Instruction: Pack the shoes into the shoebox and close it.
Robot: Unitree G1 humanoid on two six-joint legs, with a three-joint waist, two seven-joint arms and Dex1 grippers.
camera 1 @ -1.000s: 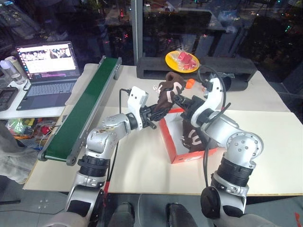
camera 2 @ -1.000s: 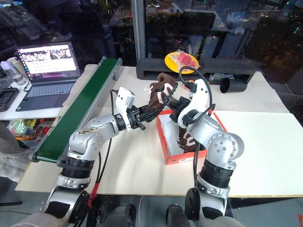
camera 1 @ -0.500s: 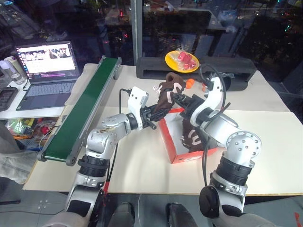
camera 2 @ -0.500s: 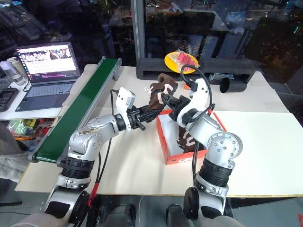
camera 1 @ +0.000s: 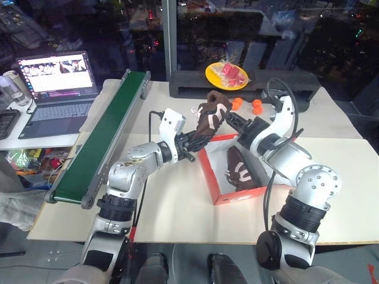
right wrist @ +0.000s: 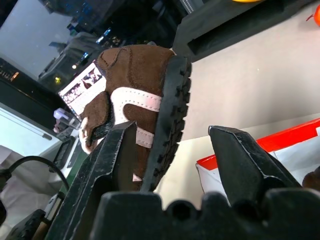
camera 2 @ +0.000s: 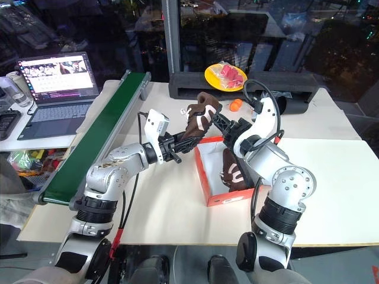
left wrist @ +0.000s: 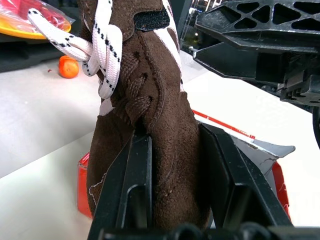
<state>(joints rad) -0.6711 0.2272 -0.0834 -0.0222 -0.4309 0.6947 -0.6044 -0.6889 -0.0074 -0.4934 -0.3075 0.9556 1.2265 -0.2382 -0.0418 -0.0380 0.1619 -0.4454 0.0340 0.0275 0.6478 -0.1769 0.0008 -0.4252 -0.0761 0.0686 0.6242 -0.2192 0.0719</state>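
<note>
Shoebox (camera 1: 220, 192) holds one brown shoe (camera 1: 239, 170); left gripper (camera 1: 195, 142) clamps the other shoe (camera 1: 211, 118) above its far-left corner, right gripper (camera 1: 232, 121) open beside it.

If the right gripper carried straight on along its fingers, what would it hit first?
Most likely the dark brown suede shoe held up by the left gripper; the right gripper has its fingers open, with the sole between them.

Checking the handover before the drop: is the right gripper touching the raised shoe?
Cannot tell. In the right wrist view the right gripper stands open around the raised shoe; one finger overlaps it.
</note>
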